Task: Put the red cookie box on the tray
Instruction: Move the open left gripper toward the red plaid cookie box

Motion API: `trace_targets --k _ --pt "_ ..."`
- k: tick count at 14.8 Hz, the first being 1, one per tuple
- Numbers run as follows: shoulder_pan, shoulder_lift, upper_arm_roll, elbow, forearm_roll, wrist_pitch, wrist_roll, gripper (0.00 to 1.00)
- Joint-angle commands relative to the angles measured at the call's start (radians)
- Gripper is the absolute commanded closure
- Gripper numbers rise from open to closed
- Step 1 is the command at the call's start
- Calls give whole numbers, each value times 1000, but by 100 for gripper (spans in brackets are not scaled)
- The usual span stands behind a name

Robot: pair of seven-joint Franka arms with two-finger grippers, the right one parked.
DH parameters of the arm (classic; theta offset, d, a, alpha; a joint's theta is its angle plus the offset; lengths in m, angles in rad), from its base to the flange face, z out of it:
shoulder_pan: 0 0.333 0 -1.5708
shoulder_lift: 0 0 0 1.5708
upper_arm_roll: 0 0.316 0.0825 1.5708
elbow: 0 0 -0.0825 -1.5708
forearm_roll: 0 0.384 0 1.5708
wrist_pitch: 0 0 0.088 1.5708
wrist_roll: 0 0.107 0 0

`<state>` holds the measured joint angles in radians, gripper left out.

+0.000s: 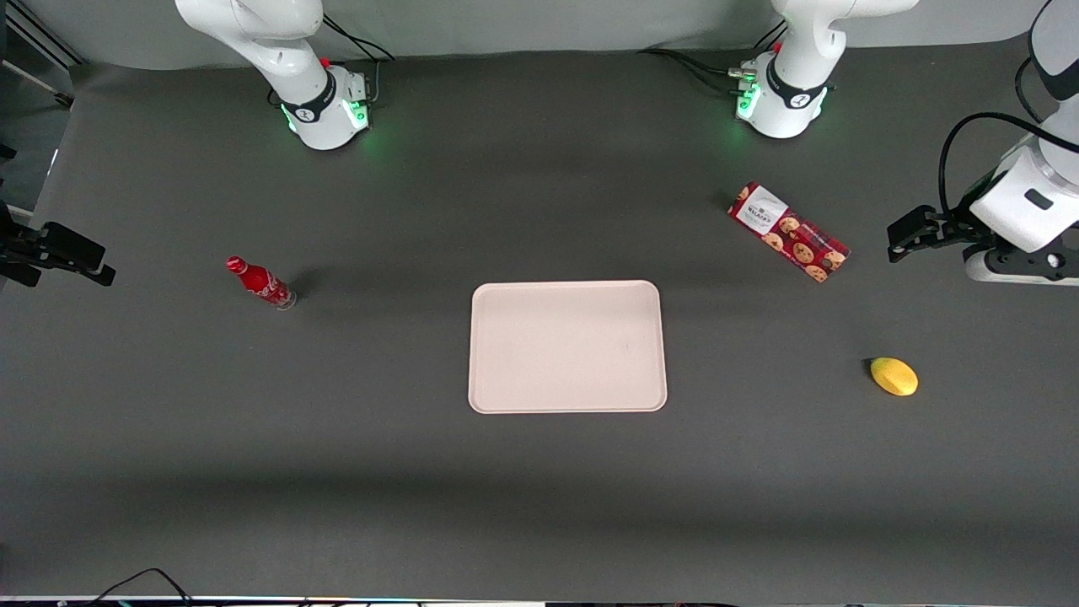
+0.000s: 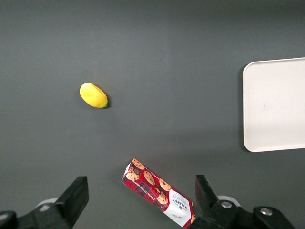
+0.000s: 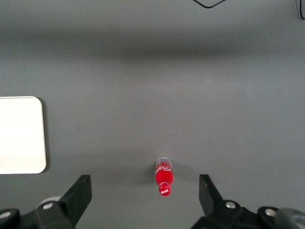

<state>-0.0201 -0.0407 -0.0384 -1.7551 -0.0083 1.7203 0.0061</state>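
The gripper (image 2: 139, 202) is hovering wide open and empty above the red cookie box (image 1: 789, 232), which is lying flat near the table's working-arm end, well apart from the central tray (image 1: 567, 347).

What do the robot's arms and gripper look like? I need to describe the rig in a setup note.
Both arms are glossy white Frankas with black joint bands, green lights glowing at their bases and black cables running from them. The working left arm carries a black cable looping to its wrist. Its gripper is black, with two flat, wedge-shaped black fingers, open.
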Motion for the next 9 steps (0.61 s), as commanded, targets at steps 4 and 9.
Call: trace_targets --k 4,9 --pt "-7 8 -3 28 -36 -93 -184 0" --pt "-1 4 2 -21 -88 -154 -496 0"
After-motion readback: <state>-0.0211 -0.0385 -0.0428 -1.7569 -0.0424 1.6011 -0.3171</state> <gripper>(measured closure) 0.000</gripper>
